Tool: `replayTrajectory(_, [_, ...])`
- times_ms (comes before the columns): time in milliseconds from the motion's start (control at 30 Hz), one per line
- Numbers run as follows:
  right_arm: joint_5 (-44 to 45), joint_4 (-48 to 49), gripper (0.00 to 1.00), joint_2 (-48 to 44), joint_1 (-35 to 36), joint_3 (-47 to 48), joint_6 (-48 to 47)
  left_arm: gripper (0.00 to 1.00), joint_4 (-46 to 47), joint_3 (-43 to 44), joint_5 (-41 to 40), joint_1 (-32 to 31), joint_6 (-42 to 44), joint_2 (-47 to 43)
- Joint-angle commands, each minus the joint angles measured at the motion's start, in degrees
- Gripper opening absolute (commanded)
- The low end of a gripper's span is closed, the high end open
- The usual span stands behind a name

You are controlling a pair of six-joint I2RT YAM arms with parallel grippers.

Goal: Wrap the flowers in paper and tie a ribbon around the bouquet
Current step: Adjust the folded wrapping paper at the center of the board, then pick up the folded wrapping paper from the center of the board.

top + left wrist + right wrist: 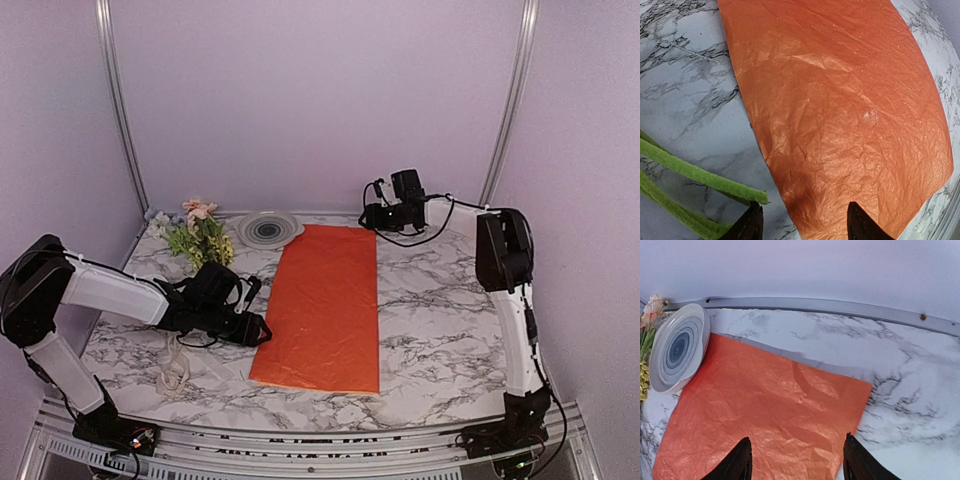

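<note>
The orange paper (pixel 325 305) lies flat in the middle of the table, long side running away from me. The flowers (pixel 200 235) lie at the back left, their green stems (pixel 700 175) reaching toward my left gripper (pixel 258 330). That gripper (pixel 805 225) stands open low over the paper's left edge (pixel 830 125), holding nothing. My right gripper (pixel 372 215) hovers open above the paper's far right corner (pixel 790 410), its jaws apart and empty (pixel 797 462). The cream ribbon (pixel 175 365) lies looped near the front left, under the left arm.
A round plate with blue rings (pixel 268 230) sits at the back, just left of the paper's far end, and shows in the right wrist view (pixel 677 350) beside the blossoms (pixel 647 315). The back wall and its rail (pixel 840 307) stand close behind.
</note>
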Motion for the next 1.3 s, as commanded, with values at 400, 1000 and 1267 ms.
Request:
replayTrajectory(400, [22.64,-4.49,0.69,-26.08,49.23,-29.05,-18.66,0.74,-7.54,2.73,-22.55,10.27,-2.14,-10.45])
replayTrajectory(1000, [32.72,-15.73,0.8,-10.13,56.89,-14.46,-19.64,0.75,-4.26,1.05,-16.97,10.81,-1.3,-10.24])
replayTrajectory(1267, [34.71,-15.96,0.7,-10.68,56.93,-15.62,-17.63,0.75,-4.22,1.48,-16.37,10.81,-0.87,-8.76])
